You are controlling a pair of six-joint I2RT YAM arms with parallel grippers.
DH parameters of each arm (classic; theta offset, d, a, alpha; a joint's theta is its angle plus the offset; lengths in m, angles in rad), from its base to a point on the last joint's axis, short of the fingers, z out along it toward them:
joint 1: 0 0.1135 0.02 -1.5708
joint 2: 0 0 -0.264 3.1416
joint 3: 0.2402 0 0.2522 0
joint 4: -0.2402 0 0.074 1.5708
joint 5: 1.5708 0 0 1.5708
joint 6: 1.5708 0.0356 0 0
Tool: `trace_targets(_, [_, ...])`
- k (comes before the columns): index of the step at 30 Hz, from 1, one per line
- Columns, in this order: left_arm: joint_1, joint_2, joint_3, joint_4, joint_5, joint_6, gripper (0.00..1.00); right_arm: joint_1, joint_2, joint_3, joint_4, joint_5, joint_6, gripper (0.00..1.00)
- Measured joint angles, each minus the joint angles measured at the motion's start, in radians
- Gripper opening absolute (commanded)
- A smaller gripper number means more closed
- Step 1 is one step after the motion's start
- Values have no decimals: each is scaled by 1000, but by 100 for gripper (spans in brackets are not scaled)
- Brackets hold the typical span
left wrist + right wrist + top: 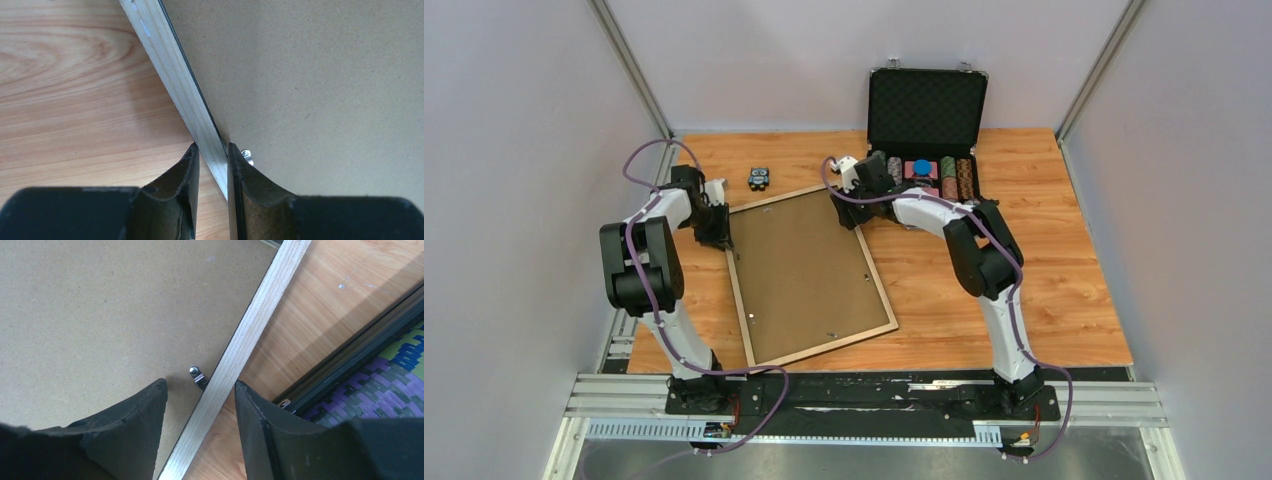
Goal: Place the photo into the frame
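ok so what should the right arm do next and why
Probably close the right gripper on the frame rail. Its jaws are open and straddle that rail, beside a metal tab lying over the backing panel, while the left gripper clamps the opposite rail.

matt hardboard backing [809,270], pale wood frame [742,289].
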Motion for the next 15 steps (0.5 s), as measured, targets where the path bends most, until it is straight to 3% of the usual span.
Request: trace_targets(15, [2, 0, 0, 0, 6, 4, 22, -13, -120, -117, -9, 16, 29, 60])
